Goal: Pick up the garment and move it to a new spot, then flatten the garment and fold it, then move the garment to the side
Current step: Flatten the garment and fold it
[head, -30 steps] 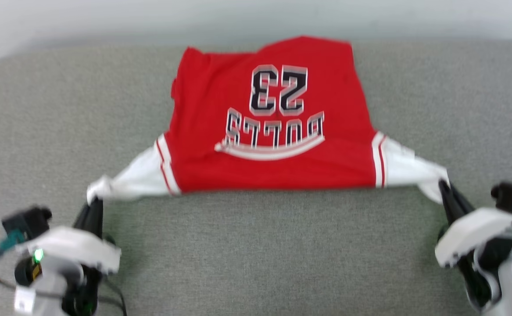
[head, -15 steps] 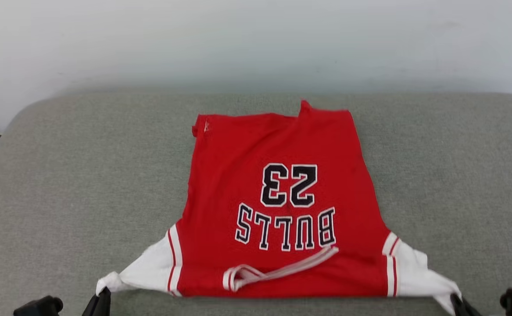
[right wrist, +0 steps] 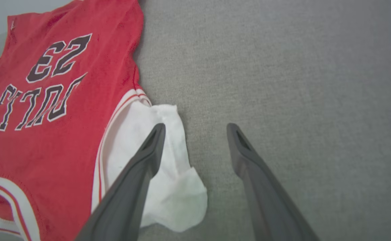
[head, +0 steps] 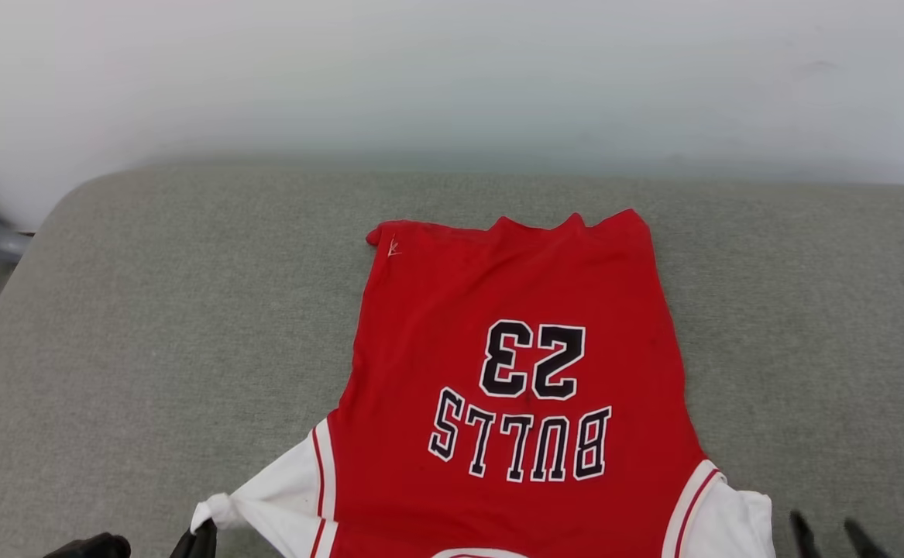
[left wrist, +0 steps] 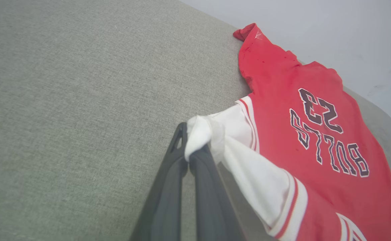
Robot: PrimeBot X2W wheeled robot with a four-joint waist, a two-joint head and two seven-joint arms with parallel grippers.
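One red garment [head: 513, 287], "BULLS", "23"

The garment [head: 513, 372] is a red jersey with white sleeve panels edged in red-and-white stripes. It lies spread face up on the grey cushion [head: 149, 310], its black, white-outlined 23 and BULLS upside down to me and its slightly wavy bottom edge on the far side. The white sleeve on my left is drawn out to a bunched tip pinched between the closed fingers of my left gripper [left wrist: 187, 157], while the sleeve on my right lies slack on the cushion.
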